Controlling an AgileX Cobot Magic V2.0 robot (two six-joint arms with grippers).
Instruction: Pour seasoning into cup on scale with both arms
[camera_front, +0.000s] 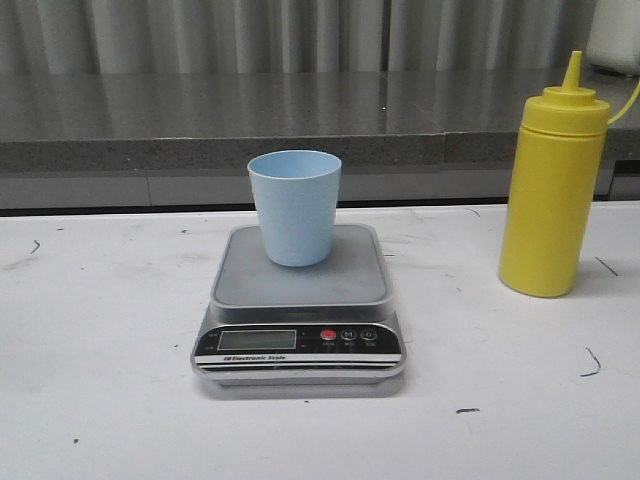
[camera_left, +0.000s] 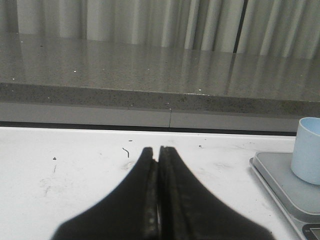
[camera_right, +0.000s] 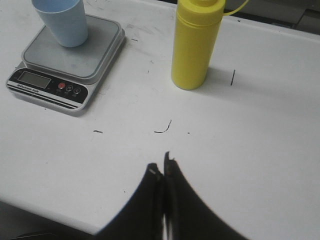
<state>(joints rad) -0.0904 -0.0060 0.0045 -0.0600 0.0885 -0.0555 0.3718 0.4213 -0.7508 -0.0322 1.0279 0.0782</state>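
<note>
A pale blue cup (camera_front: 294, 206) stands upright on the steel platform of the silver-grey scale (camera_front: 300, 290) at the table's middle. The yellow seasoning bottle (camera_front: 552, 190) stands upright to the right of the scale, cap on. Neither gripper shows in the front view. My left gripper (camera_left: 156, 150) is shut and empty, well above the table to the left of the scale (camera_left: 280, 182) and cup (camera_left: 307, 150). Shut and empty too, my right gripper (camera_right: 161, 165) hovers near the table's front edge, well short of the bottle (camera_right: 195, 45), the scale (camera_right: 70, 57) and the cup (camera_right: 62, 20).
A grey stone ledge (camera_front: 300, 125) runs along the back behind the white table (camera_front: 100, 400), with curtains above it. A white object (camera_front: 615, 35) sits on the ledge at the far right. Small dark marks dot the tabletop.
</note>
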